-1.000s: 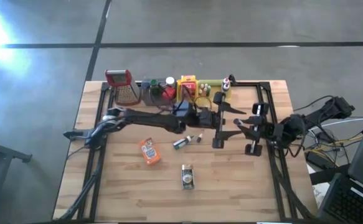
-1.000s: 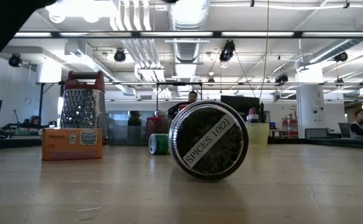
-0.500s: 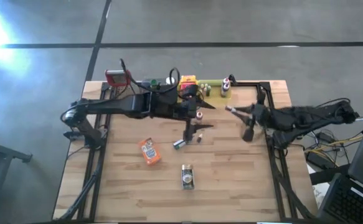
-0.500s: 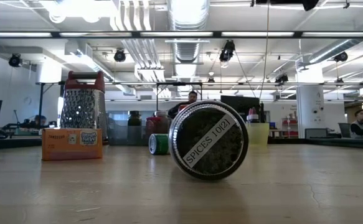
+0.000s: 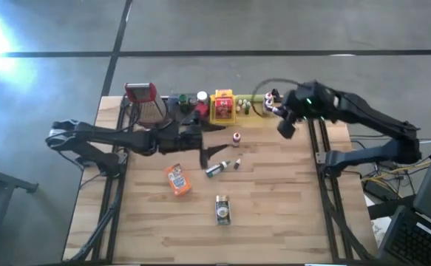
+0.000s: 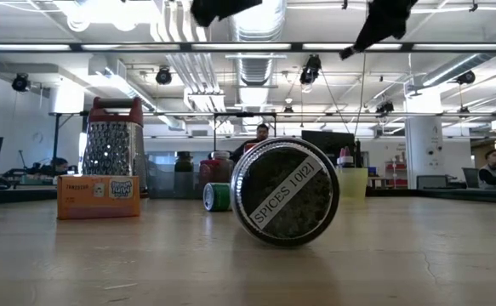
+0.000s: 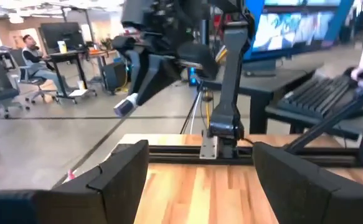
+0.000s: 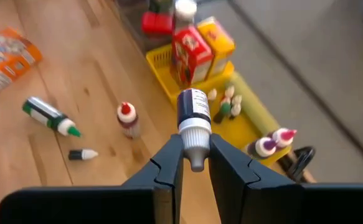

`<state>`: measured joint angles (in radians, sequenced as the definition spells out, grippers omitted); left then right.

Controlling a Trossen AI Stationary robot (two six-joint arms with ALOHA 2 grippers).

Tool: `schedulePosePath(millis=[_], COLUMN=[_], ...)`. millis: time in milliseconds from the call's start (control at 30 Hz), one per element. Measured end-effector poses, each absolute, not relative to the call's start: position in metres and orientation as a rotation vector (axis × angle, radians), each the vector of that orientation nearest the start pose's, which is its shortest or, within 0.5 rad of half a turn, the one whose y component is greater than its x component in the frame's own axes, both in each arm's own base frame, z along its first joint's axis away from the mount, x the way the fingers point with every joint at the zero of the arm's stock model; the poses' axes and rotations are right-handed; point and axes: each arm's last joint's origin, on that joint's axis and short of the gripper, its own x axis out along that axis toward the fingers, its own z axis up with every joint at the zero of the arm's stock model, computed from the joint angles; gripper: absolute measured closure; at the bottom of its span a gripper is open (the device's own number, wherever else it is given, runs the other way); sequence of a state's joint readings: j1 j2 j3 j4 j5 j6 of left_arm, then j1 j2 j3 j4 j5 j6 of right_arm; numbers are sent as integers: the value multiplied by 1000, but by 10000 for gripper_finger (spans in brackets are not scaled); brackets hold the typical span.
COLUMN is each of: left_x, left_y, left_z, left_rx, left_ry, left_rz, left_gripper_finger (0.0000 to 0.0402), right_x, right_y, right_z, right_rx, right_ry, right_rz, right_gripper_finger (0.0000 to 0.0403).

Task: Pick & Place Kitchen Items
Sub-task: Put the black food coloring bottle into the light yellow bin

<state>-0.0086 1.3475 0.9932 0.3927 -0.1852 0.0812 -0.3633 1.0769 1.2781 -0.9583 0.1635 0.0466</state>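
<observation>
**Workstation Status: Right Arm Holding Bottle Above the Trays**

The work surface was a pale wooden table [image 5: 274, 192] with a black metal frame, set on a grey concrete floor. The room behind was an open office with exposed ceiling ducts, strip lights, desks and monitors; a seated person showed at a far desk.

Readable writing: a round spice jar [image 6: 285, 193] lay on its side near the table's front edge, its lid facing the low camera and labelled "SPICES 10(2)". Print on the orange packet [image 5: 177, 179] could not be read.

Counts on the open tabletop: one orange packet, one spice jar, one green-capped bottle [image 5: 214, 170] lying flat, one small white-tipped vial [image 5: 236, 163], and one red-capped bottle [image 5: 236, 138] standing upright. Along the far edge stood one red-topped grater [image 5: 146, 102], a yellow tray [image 8: 169, 78] with boxes, and a green tray [image 8: 256, 121] with small bottles.

The right gripper [image 8: 197, 163] hung above the green tray, fingers closed on a white-capped bottle [image 8: 195, 119] with a dark label. The left gripper [image 5: 216, 151] hovered above the table's middle, near the green-capped bottle, fingers spread apart and holding nothing.
</observation>
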Motion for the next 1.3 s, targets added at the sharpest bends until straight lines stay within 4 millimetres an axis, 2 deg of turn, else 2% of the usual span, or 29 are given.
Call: schedulePosePath(millis=[133, 300, 467, 633, 967, 1067, 1300], left_x=[291, 271, 254, 245, 243, 243, 242], left_y=[6, 8, 12, 14, 31, 34, 35], left_z=[303, 281, 285, 291, 287, 283, 279], left_rx=[6, -5, 25, 103, 167, 165, 165], left_ry=[-42, -31, -71, -80, -40, -4, 36], left_rz=[189, 239, 370, 443, 559, 580, 585], left_gripper_finger=[110, 110, 110, 110, 110, 110, 110], right_x=[200, 225, 249, 265, 298, 302, 291], right_y=[-107, -144, -177, -208, -243, -254, -291], right_z=[368, 350, 332, 318, 303, 302, 289], right_rx=[181, 192, 198, 209, 181, 190, 298], right_ry=[868, 1026, 1116, 1210, 1360, 1382, 1471], right_rz=[-493, -494, -444, -431, -334, -329, -359], right_gripper_finger=[348, 349, 348, 349, 352, 350, 352])
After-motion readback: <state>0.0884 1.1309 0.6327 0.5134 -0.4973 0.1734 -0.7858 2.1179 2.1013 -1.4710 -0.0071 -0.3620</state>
